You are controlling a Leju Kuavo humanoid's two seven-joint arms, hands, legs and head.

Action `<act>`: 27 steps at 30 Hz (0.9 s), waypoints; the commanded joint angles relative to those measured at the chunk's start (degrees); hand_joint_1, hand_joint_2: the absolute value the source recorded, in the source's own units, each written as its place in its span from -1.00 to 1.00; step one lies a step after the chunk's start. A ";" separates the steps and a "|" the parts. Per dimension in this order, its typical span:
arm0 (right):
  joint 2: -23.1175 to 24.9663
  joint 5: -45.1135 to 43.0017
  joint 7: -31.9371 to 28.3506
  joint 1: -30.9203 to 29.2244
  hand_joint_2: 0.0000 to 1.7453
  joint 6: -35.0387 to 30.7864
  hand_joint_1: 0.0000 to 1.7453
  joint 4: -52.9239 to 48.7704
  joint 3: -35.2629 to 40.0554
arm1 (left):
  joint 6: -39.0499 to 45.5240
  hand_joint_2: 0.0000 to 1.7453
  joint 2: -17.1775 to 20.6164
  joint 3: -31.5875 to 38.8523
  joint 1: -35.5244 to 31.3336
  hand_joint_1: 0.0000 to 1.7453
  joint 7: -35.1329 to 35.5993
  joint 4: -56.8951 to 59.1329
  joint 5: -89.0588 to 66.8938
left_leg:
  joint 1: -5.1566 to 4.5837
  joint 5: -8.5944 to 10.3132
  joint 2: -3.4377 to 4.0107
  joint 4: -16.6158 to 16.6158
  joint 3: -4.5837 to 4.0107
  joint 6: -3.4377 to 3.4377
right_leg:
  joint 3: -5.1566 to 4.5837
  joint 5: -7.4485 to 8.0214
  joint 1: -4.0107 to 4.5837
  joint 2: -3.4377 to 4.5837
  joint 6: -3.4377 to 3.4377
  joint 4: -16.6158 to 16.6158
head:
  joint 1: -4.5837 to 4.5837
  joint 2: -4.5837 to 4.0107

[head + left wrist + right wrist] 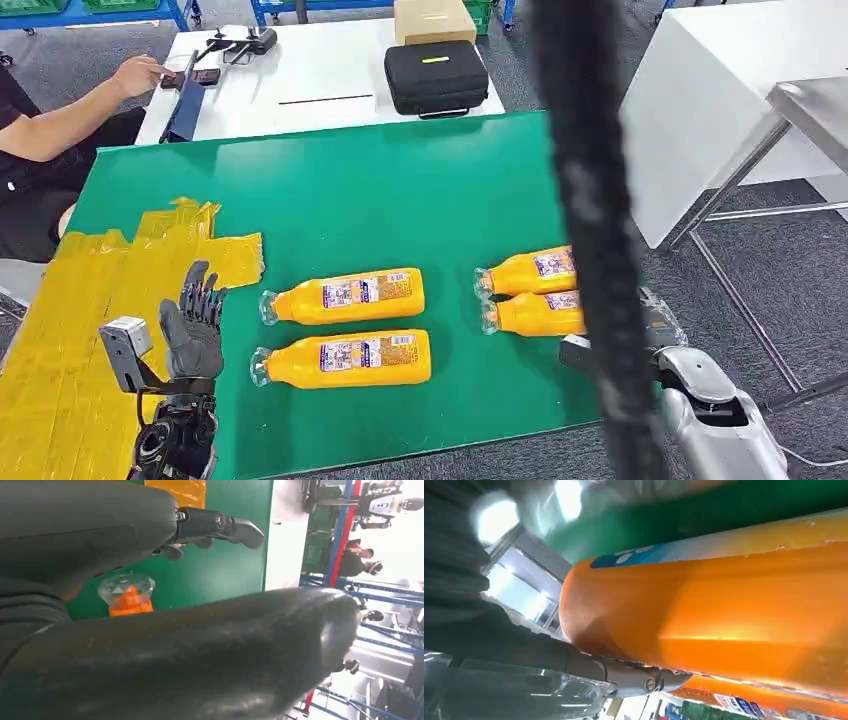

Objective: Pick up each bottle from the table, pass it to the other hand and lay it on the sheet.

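Note:
Four orange bottles lie on the green table (400, 190). Two lie at the middle, one farther (345, 296) and one nearer (345, 358), caps toward the yellow sheet (80, 330). Two more lie at the right, farther (530, 272) and nearer (535, 313). My left hand (192, 325) stands open over the sheet's edge, fingers (220, 525) spread and holding nothing; a bottle cap (127, 592) shows beyond it. My right hand (578, 353) is at the base of the nearer right bottle (724, 620). One finger (634, 677) lies against that bottle; whether the hand grips it is hidden.
A blurred black cable (590, 230) hangs across the head view and covers part of the right bottles. Behind stands a white table (320, 70) with a black case (436, 75), a box and tools. A person (40, 130) sits at the back left. A metal table (810, 110) stands right.

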 commanded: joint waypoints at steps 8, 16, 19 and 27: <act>-0.87 -0.30 -3.17 1.62 1.00 6.85 1.00 10.71 5.83 | 1.01 -1.00 2.29 -3.20 -4.39 -1.00 -0.83 6.69 2.86 | 0.17 -0.03 -0.17 -0.05 0.32 -0.15 | 0.33 -0.06 0.18 -0.23 -0.02 -0.21 | 0.02 0.00; -3.18 -1.76 -4.18 0.48 1.00 8.56 1.00 12.60 8.39 | 0.83 -1.00 2.78 -3.97 -4.91 -1.00 -1.54 7.98 4.00 | 0.19 -0.38 -0.22 -0.11 1.06 -0.11 | 0.62 -0.35 0.22 -0.25 0.13 -0.38 | 0.04 0.00; -4.67 -3.87 -5.40 1.69 1.00 9.61 1.00 10.69 9.17 | 1.00 -1.00 3.31 -4.44 -5.76 -1.00 -2.14 9.47 4.75 | 0.27 -0.35 -0.35 -0.12 1.02 -0.20 | 0.70 -0.35 0.29 -0.41 0.12 -0.54 | 0.04 0.00; -6.75 -36.20 -20.84 5.23 1.00 15.50 1.00 -13.77 -2.81 | -1.36 1.00 3.75 -2.49 -2.98 -1.00 -2.89 5.82 8.33 | 0.16 -0.53 -0.20 0.05 0.95 -0.11 | 0.65 -0.49 0.17 -0.27 0.18 -0.39 | 0.09 0.00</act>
